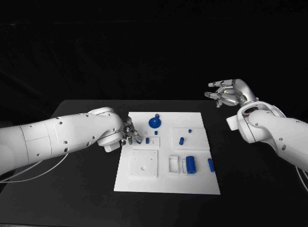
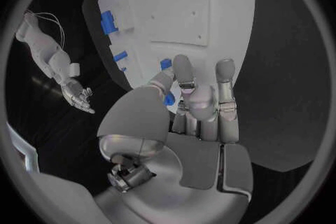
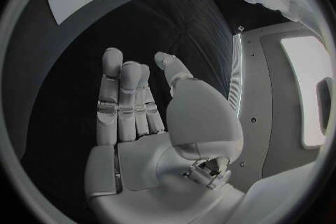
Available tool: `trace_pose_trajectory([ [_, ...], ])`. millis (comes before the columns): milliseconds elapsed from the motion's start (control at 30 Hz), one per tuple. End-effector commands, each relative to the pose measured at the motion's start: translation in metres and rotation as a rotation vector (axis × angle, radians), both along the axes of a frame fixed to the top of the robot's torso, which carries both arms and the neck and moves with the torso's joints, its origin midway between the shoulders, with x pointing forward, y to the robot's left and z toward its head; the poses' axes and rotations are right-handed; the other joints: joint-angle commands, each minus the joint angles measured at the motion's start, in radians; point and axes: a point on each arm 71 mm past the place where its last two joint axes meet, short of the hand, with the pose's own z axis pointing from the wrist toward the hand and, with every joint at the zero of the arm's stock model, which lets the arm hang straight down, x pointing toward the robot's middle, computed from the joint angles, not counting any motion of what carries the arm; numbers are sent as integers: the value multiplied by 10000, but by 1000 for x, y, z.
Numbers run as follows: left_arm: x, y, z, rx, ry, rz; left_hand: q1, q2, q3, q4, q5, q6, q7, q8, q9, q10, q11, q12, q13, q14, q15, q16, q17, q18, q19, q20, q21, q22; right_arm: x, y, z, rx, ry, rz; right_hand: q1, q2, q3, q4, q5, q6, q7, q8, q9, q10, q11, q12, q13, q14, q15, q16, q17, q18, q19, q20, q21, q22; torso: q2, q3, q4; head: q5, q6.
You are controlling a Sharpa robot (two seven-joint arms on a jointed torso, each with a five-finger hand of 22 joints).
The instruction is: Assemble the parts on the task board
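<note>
Now reaches with the left hand (image 1: 130, 135) to the left edge of the task board (image 1: 167, 187), fingers drawn narrow around a small blue part (image 2: 168, 99). Cannot tell whether pinches this part or only touches it, as the thumb hides the contact. Holds the right hand (image 1: 229, 94) raised over the black table (image 1: 263, 189), well apart from the board, fingers wide and with nothing between them.

Risks, as a judgement: could lose the small part from a weak pinch, letting it roll on the board or off its near edge. Could also push the neighbour peg (image 1: 146, 140) just beside the fingers when moving, because of the crowded place there. Could miss the right hole if the part tilts between the fingers. Should not expect fast help from the right hand, being so far from the board.

Counts, from the head view: one round blue knob (image 1: 155, 122) near the far edge; one thick blue cylinder (image 1: 190, 164) and one slim blue bar (image 1: 210, 164) on the near right; four small blue pieces in the middle rows, counting the neighbour peg; plus the one at the left fingers. Makes eight blue parts in all. Counts also one white square plate (image 1: 144, 163), two white frames (image 1: 174, 164), one board, two hands.
</note>
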Motion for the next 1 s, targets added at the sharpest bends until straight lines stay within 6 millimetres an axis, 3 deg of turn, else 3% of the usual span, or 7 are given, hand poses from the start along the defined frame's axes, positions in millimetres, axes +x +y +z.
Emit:
trace_pose_trajectory([
  [33, 0, 0, 0, 320, 29, -182, 0, 66, 55, -12, -34, 2268, -1168, 20, 2605, 345, -197, 16, -18, 45, 9, 4, -46, 176, -54, 54, 68, 197, 0, 1, 0, -10, 26, 134, -73, -47, 14, 19, 58, -28, 28, -6, -13, -62, 15, 20, -13, -88, -3, 49, -9, 65, 349, -5, -33, 8, 1, 2, 0, 14, -3],
  [1000, -2, -1, -1, -212, -267, 132, 25, 143, 54, 27, -150, 2257, -1162, -11, 2620, 347, -198, -18, -50, 52, 19, -16, -67, 191, -65, 73, 66, 194, -1, 1, -1, -5, 28, 132, -91, -54, 23, 23, 101, -2, 28, -3, -11, -63, 16, 16, -15, -90, -4, 47, -10, 65, 348, -6, -34, 10, 6, 8, -9, -42, 1],
])
